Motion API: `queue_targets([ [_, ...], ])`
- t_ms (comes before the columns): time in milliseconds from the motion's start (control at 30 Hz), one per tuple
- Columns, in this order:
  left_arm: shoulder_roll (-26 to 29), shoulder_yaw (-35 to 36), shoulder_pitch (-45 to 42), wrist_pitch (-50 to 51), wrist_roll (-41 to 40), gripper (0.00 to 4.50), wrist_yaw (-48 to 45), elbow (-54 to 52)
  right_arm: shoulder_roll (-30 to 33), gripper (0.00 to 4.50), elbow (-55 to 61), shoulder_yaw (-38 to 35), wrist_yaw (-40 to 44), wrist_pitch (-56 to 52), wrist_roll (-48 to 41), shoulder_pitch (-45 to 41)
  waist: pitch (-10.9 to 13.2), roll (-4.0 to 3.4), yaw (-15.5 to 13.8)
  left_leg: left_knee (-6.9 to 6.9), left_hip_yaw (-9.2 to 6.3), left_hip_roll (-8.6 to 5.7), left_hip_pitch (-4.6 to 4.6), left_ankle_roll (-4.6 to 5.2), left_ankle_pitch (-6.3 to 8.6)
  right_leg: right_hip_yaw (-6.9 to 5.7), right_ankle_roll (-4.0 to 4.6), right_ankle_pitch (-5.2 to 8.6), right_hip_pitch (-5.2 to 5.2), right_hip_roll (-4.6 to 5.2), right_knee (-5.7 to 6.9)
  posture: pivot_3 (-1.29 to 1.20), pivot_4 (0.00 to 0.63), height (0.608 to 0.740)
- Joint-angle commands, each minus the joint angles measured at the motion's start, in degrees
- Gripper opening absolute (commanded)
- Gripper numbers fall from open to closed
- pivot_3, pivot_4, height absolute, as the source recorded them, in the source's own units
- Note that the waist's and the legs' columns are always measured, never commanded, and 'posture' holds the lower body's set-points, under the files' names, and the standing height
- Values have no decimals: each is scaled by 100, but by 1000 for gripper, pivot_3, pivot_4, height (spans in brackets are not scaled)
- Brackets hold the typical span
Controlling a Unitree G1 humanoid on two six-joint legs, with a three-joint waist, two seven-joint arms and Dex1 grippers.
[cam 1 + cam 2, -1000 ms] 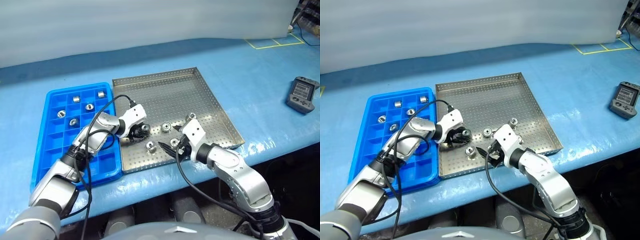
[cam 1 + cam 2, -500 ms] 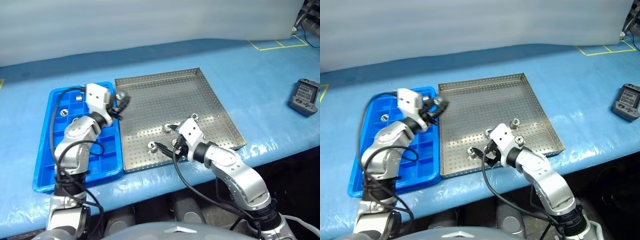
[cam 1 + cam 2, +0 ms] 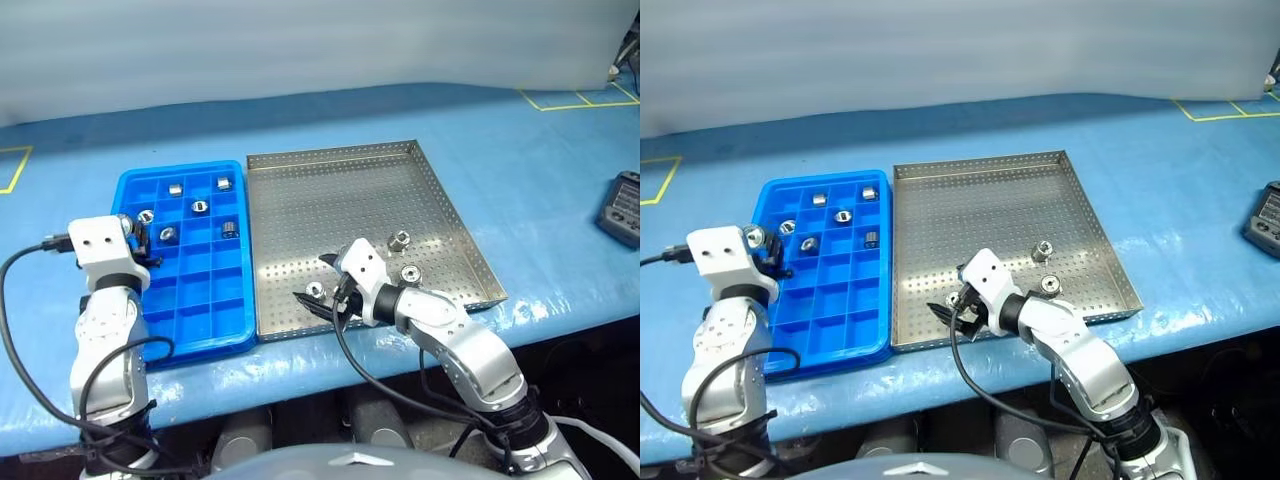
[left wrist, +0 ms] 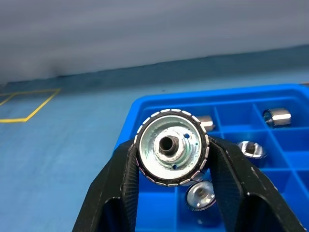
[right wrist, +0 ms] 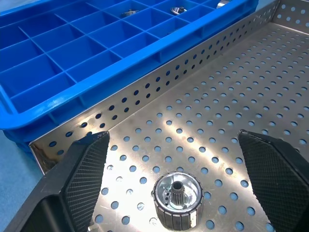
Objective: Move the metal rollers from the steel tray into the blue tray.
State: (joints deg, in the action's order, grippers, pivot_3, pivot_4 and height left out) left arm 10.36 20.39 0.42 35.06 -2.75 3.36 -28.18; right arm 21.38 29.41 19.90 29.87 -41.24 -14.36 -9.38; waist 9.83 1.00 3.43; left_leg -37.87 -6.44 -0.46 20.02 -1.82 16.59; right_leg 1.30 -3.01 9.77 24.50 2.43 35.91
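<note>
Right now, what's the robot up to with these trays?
It is moving metal rollers from the steel tray to the blue tray. The left gripper is shut on one roller at the blue tray's outer edge. The right gripper is open around another roller on the steel tray. At least three more rollers remain there.

A long desk [image 3: 520, 150] with a light blue cover holds everything. On it lie two trays, side by side and touching — a bright blue plastic tray [image 3: 232, 338] with little square boxes, and a big flat silver metal tray [image 3: 340, 195] full of tiny holes. Yellow tape lines [image 3: 12, 170] mark the desk — and a dark grey handheld gadget [image 3: 622, 207] sits at its far right.
</note>
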Motion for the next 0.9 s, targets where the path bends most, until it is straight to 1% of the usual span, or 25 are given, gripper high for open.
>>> queue_targets([
  [33, -121, 71, 209, 180, 170, 1818, 260, -390, -27, 4500, 99, -18, 30, 136, -15, -39, 0, 0, 2, 0, 0, 0, 0, 0, 0, 0, 2, 1, 0, 0, 0, -54, 150, 740],
  [100, -239, 121, 289, 351, 184, 1818, 407, -406, -25, 4500, 115, -21, 30, 130, -16, -20, 0, 0, 3, 0, 0, 0, 0, 0, 0, -2, 3, 2, 0, 0, 1, -56, 150, 740],
  [167, -218, 62, 347, 521, 294, 1818, 493, -344, -29, 4500, 119, -24, 25, 122, -15, -13, 0, 1, 7, -1, -1, 0, 0, 0, 0, -2, 5, 3, 0, 0, 2, -60, 150, 740],
  [300, -317, 146, 212, 772, 230, 1818, 571, -243, -25, 4500, 142, -22, 20, 114, -12, 2, -1, 1, 7, -1, 0, 0, 0, 0, 0, -2, 6, 4, -1, 0, 2, -65, 150, 740],
  [367, -330, 141, 111, 772, 110, 2549, 477, -224, -20, 4500, 154, -31, 15, 108, -11, 8, -1, 1, 11, -1, 0, 0, -1, 0, 0, -2, 6, 4, -2, 0, 2, -69, 150, 740],
  [400, -327, 122, 64, 742, 67, 2786, 425, -226, -15, 4500, 158, -36, 14, 108, -10, 12, -1, 1, 13, -1, 0, 0, -1, -1, 0, -2, 6, 3, -2, 0, 2, -73, 150, 740],
  [500, -299, 21, -65, 554, -79, 3766, 213, -260, -9, 4500, 178, -62, -11, 106, -7, 34, -1, 1, 18, -1, 0, 0, 0, -1, 0, -2, 6, 3, -2, 0, 2, -77, 150, 740],
  [567, -183, -196, -167, 179, -114, 4475, -45, -230, 13, 4500, 203, -103, -36, 101, -1, 64, -1, 1, 21, -1, 0, 0, 0, -1, 0, -2, 5, 3, -2, 0, 1, -84, 150, 740],
  [700, 3, -680, -384, -308, -291, 4475, -670, -128, 124, 4500, 231, -282, -78, 123, 17, 148, -1, 1, 17, -1, 0, 0, 1, -1, 0, -2, 8, 5, -2, 1, 0, -98, 150, 740],
  [767, 245, -1147, -503, -409, -414, 4475, -1249, -99, 225, 4500, 252, -428, -92, 120, 34, 210, -1, 1, 27, -2, 4, -1, 1, -1, 0, 0, 10, 6, -2, 2, -1, -109, 150, 740],
  [800, 371, -1364, -565, -413, -484, 4475, -1531, -80, 272, 4500, 272, -502, -96, 116, 34, 247, -1, 0, 41, -2, 4, -1, 1, -1, 0, 0, 11, 6, -2, 2, 0, -116, 150, 740],
  [900, 620, -1692, -703, -313, -763, 4475, -2104, -34, 376, 4500, 331, -637, -125, 98, 24, 342, -1, 0, 77, 1, 6, -1, 1, 0, 0, 1, 11, 7, 0, 1, -1, -133, 150, 740],
])
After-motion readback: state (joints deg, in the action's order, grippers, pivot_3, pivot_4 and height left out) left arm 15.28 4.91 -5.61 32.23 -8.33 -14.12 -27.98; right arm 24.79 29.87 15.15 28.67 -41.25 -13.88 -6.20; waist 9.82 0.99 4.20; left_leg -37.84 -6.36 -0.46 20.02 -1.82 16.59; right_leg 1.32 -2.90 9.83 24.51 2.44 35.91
